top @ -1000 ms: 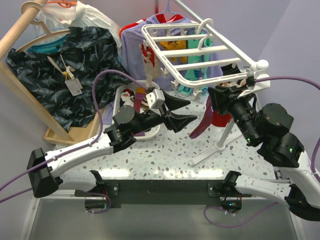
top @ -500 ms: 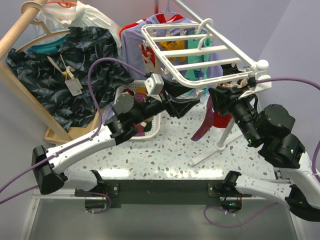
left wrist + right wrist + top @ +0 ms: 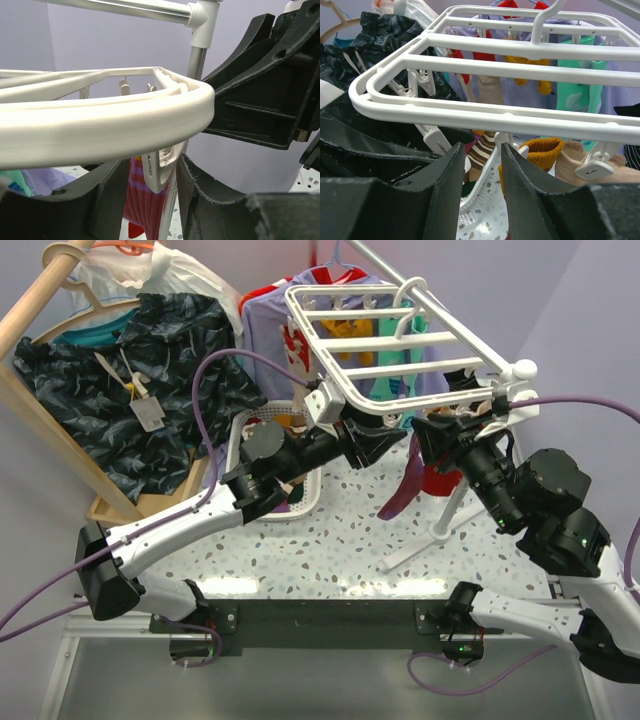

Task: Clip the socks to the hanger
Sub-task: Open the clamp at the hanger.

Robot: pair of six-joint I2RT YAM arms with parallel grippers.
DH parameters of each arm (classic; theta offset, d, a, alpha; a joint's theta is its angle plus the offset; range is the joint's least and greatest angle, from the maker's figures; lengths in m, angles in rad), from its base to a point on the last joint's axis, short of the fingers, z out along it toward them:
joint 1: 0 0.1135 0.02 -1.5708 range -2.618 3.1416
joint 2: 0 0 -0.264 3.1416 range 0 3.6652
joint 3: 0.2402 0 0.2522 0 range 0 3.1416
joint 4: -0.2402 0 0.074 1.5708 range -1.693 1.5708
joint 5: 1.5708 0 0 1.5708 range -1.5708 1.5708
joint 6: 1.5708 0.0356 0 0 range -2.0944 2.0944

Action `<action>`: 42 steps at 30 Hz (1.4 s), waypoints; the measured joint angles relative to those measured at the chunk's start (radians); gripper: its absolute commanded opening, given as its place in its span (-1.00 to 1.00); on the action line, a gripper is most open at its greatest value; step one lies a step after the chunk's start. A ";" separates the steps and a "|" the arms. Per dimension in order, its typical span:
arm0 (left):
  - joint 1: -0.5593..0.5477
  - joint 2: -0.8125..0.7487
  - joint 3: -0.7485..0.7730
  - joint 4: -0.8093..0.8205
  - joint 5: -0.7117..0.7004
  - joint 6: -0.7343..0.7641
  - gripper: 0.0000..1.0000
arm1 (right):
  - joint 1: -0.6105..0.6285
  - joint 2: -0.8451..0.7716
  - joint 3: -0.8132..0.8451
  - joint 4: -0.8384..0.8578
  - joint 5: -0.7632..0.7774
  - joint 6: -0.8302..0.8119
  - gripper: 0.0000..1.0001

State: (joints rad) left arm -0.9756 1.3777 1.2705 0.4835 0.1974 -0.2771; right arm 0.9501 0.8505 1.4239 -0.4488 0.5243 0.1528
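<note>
Overhead, the hanger [image 3: 365,402] was seen hung above the far right of the speckled table [image 3: 330,540], its white grid of bars spread over both grippers. The left gripper [image 3: 396,434] was positioned at the underside of the near rim, and the right gripper [image 3: 426,436] was placed just beside it, under the same rim.

A maroon sock [image 3: 402,490] was seen to hang, its lower end clear of the table. Whether the right fingers were clamped on its upper end could not be told. In the right wrist view only a narrow gap between the two fingers [image 3: 445,175] was shown, and whether any fabric was pinched could not be made out there.

In the left wrist view a small white clip [image 3: 159,172], dangling from the rim, was framed between the left fingers [image 3: 107,195], which were set apart on either side of it. A strip of ribbed maroon fabric was visible between the clip and one finger, so no squeeze on the clip was shown. The sock was hung just behind that clip.

A brown sock with cream stripes [image 3: 481,149] was glimpsed beyond the right fingers, near the white slotted basket [image 3: 258,423]. Other small garments were seen clipped under the far bars.
</note>
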 measured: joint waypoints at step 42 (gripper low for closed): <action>-0.132 -0.010 -0.005 -0.061 -0.322 0.171 -0.99 | 0.006 0.059 -0.008 0.061 -0.075 0.055 -0.61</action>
State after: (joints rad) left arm -1.1076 1.3682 1.2659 0.4221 -0.1242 -0.1059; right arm 0.9562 0.9092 1.4158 -0.3878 0.4496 0.2081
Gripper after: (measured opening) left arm 0.283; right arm 0.272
